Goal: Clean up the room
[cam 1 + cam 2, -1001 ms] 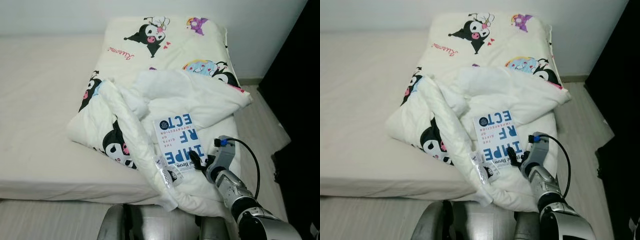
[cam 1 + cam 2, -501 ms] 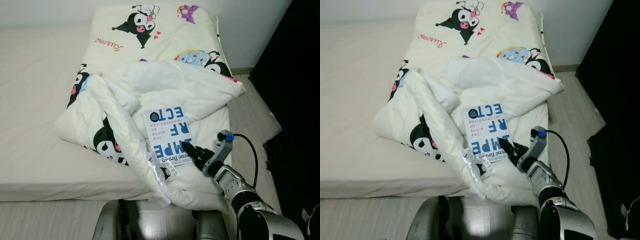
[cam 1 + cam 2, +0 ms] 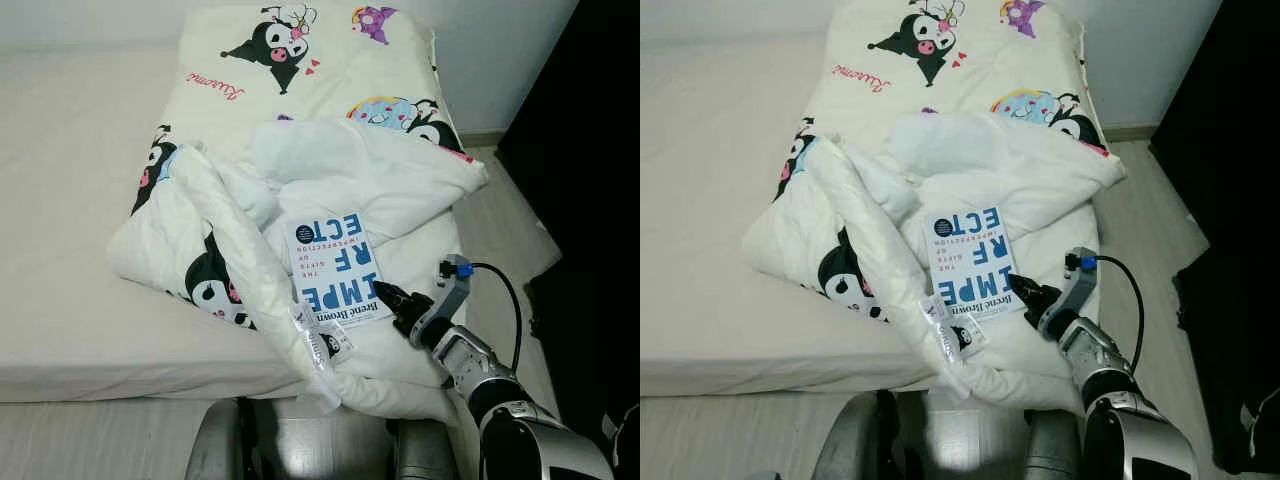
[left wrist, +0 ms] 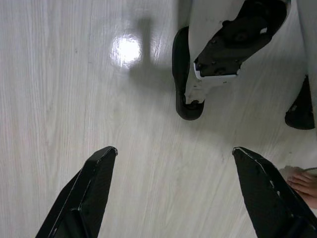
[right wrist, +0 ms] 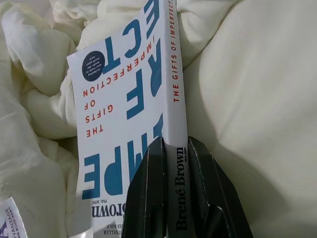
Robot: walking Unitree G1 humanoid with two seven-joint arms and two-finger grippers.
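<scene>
A book [image 3: 335,270] lies on a duvet [image 3: 300,190] atop the bed [image 3: 70,200].

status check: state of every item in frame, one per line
book: closed, cover up, lying on the comforter, spine corner pinched by the right gripper
comforter: rumpled, bunched, hanging over the bed's edge
bed: unmade, sheet bare beside the comforter
right gripper: shut on the book's spine
left gripper: open, above the wooden floor

The right arm [image 3: 500,395] is shiny silver with round, ringed parts. A black cable [image 3: 505,300] loops from a small blue plug [image 3: 461,266] near its wrist. The right gripper [image 3: 385,297] and the left gripper [image 4: 173,198] each have two long black fingers.
</scene>
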